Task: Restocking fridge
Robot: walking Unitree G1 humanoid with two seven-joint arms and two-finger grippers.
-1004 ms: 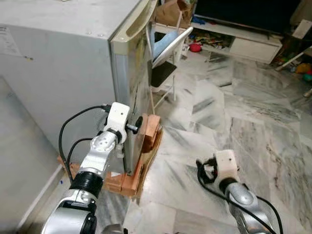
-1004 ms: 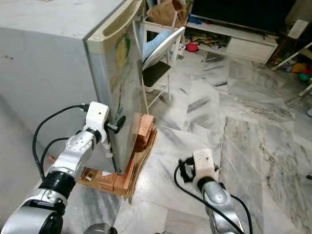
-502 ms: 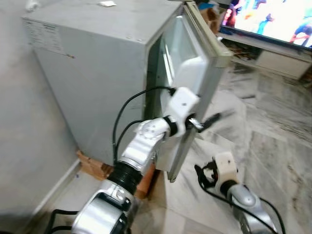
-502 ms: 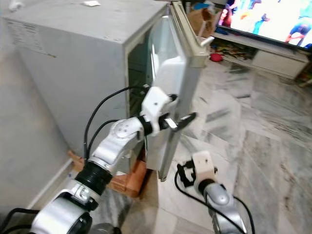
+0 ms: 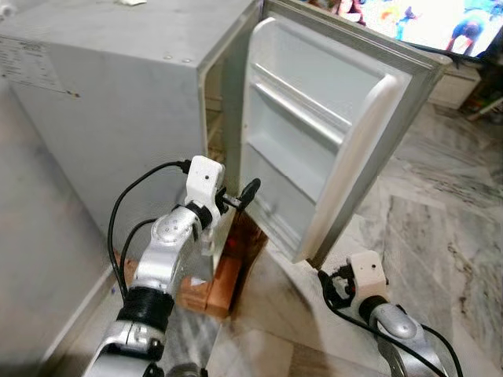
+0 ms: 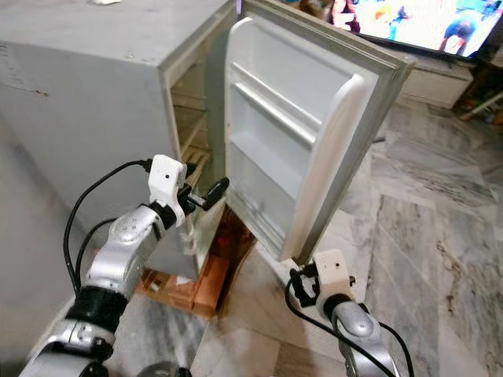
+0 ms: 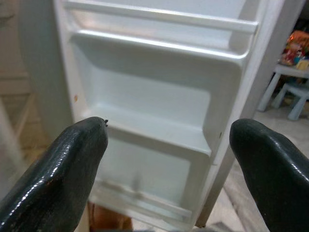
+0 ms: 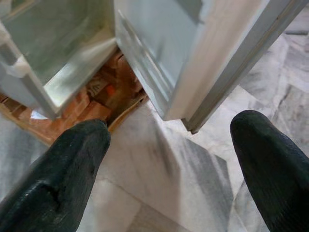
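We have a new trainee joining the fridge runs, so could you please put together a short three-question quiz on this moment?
1. True or false: the fridge door stands open.
2. What are the left claw fingers doing? A) wide apart, holding nothing B) shut on a bottle C) shut on the door's edge
3. Fill in: the fridge stands on reddish ______, not straight on the marble floor.

Key: 1 true. 2 A; the left wrist view looks between the fingers at the bare white door shelves. 3 bricks. The right claw, also open, hangs low over the floor.
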